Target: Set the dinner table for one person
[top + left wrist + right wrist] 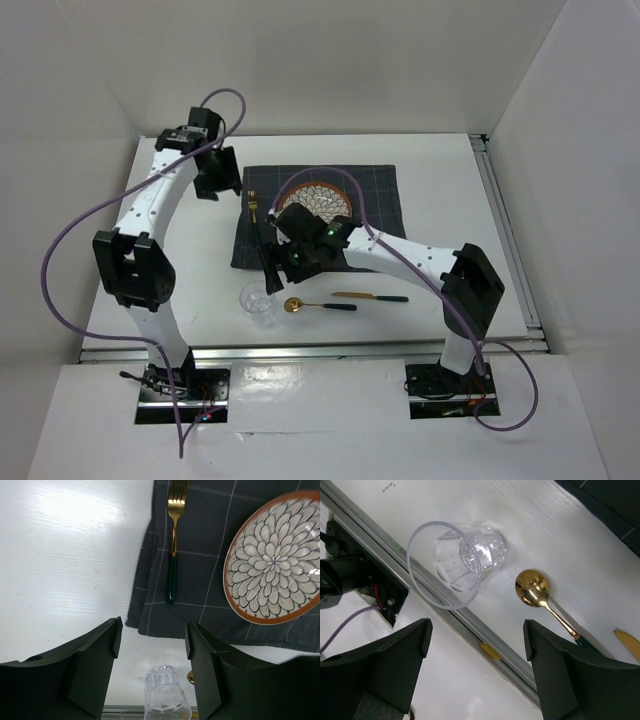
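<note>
On the middle of the white counter (440, 170) lies a dark checked mat (385, 200). A patterned plate (320, 195) sits on it, and a gold fork (254, 205) lies just left of the plate, also on the mat. That part of the setting looks done.

Off the mat, on bare counter by the near edge, a clear glass (258, 302) stands upright. To its right lie a spoon (318, 305) and a knife (370, 296), their handles pointing right. These three seem not yet placed beside the plate, so roughly half the job is left.

The left fingers (95, 665) are spread apart and empty, beside the mat's far left corner. The right fingers (385, 665) are likewise released and hold nothing. They hover over the glass without touching it, which suggests it is the next thing to be picked up.
</note>
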`<state>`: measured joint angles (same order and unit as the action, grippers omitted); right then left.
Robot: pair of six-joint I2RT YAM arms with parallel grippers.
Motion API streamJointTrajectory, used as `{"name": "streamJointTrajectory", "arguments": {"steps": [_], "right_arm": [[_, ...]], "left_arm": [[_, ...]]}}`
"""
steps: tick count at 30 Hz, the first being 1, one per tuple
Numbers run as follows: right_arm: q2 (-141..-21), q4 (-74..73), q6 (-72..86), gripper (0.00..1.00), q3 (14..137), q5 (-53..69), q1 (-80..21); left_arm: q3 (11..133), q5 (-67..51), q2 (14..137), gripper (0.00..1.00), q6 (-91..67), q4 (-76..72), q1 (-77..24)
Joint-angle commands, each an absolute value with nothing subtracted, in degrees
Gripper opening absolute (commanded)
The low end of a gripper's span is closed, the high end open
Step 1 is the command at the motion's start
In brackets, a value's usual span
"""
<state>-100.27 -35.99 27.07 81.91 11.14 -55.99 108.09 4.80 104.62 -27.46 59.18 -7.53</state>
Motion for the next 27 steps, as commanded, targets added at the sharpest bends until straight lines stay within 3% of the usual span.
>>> {"name": "streamJointTrajectory", "arguments": {"steps": [1, 13, 17, 18, 23, 27], "right_arm": [[-99.32, -31.73, 29.79, 0.85, 84.89, 10.9, -56.24], [-110.48, -34.45, 28.21, 0.82, 89.3, 7.48, -59.77], [-111.27, -34.45, 27.69, 0.64, 89.3, 7.47, -59.77], [-111.27, -34.45, 27.69, 0.46, 89.3, 6.95, -59.77], [-110.57, -38.48, 27.69, 0.02, 95.07, 3.61, -59.07], [-108.91, -45.68, 27.07, 0.0, 101.24, -1.83, -54.95]], "left_arm": [[103.82, 1.05, 107.84, 0.69, -29.26, 58.36, -8.88], [98.8, 3.34, 99.15, 0.7, -31.63, 56.43, -4.83], [97.21, 4.48, 95.99, 0.69, -33.13, 55.9, -2.73], [97.21, 4.48, 95.45, 0.69, -33.13, 55.9, -1.94], [98.69, 3.79, 94.04, 0.68, -33.13, 55.9, -0.62], [100.2, 3.08, 93.43, 0.68, -33.13, 56.42, 0.0]]}}
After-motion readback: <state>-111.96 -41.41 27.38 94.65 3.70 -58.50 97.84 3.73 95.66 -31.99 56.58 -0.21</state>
